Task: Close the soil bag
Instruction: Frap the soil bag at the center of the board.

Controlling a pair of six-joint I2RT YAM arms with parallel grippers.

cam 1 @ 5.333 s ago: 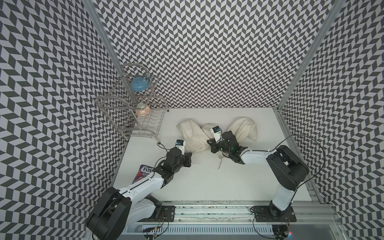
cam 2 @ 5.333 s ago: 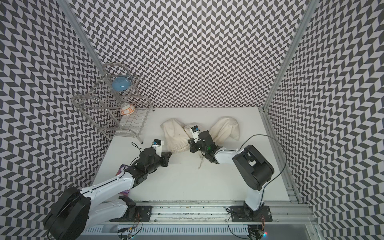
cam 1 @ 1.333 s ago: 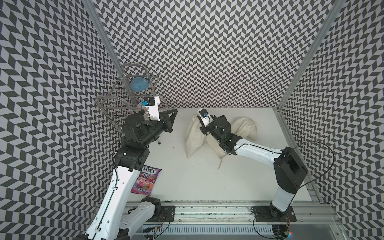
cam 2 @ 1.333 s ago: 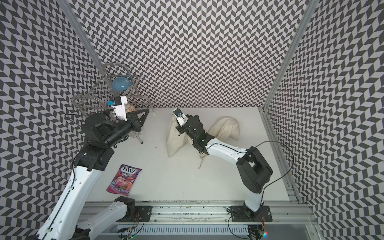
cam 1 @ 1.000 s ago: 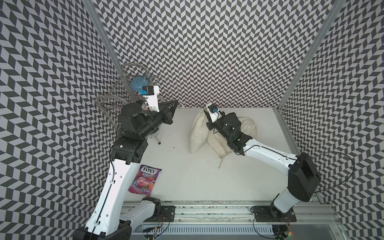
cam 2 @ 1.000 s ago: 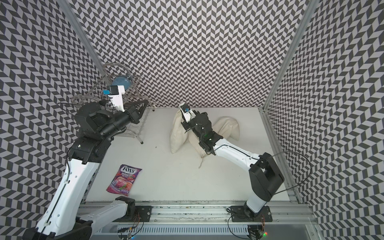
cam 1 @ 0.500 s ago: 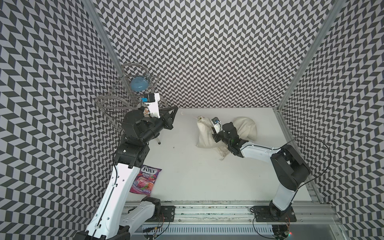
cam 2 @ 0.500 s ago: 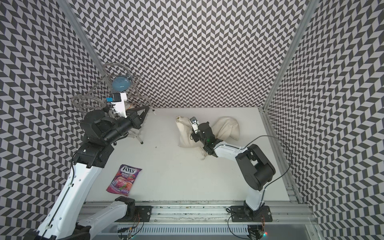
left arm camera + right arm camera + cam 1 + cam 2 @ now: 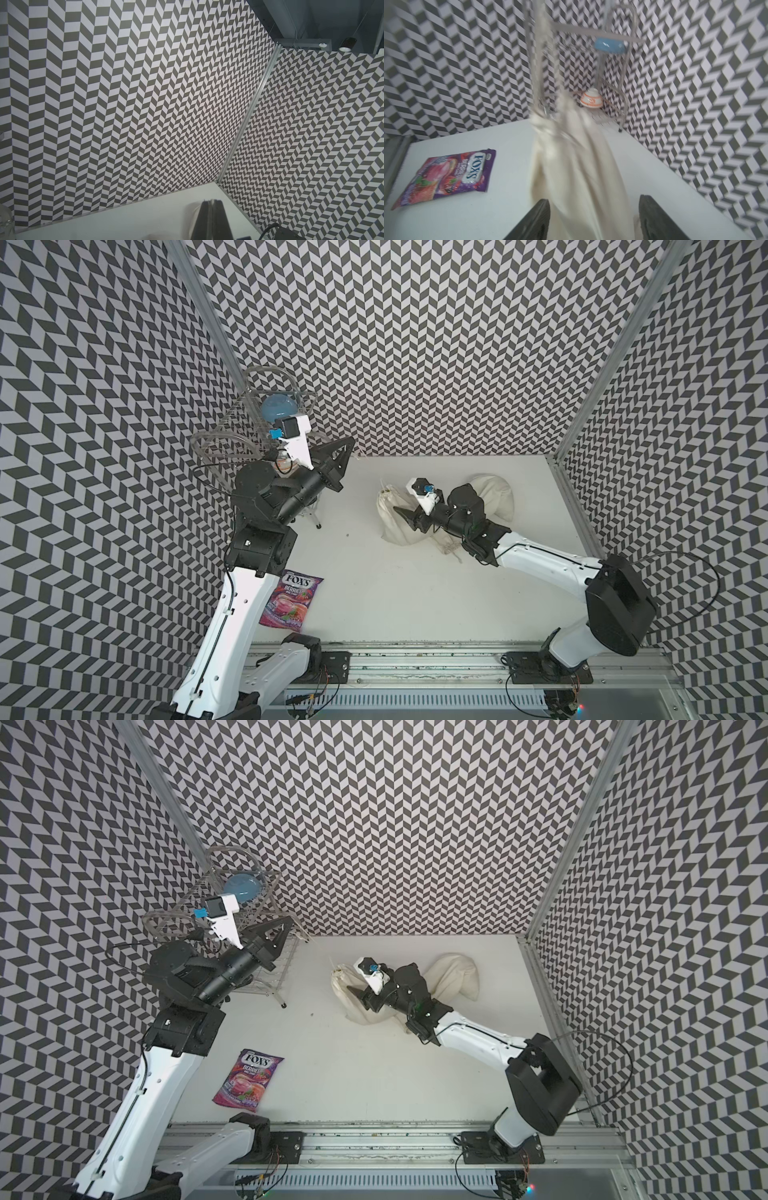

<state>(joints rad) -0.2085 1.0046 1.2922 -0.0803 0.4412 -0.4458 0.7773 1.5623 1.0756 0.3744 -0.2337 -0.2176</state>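
Two white-and-black robot arms work over a white table walled in black-and-white chevron panels. The one cream cloth soil bag of the task lies mid-table toward the far side, its neck gathered and pointing far-left. The right gripper is released, with its two dark jaws spread wide on either side of the bag's body, as the right wrist view shows. One thin pale drawstring, blurred, rises taut from the neck toward the left gripper, which is raised at far left and clenched on the cord's upper end; its fingers show pressed together in the left wrist view. A second cream sack lies just right of the soil bag, behind the right arm. One purple sweet packet, reading "FOX'S" and "BERRIES", lies flat at near left. One wire rack stands in the far-left corner, holding one blue bowl on top and one white cup with orange bands below it.
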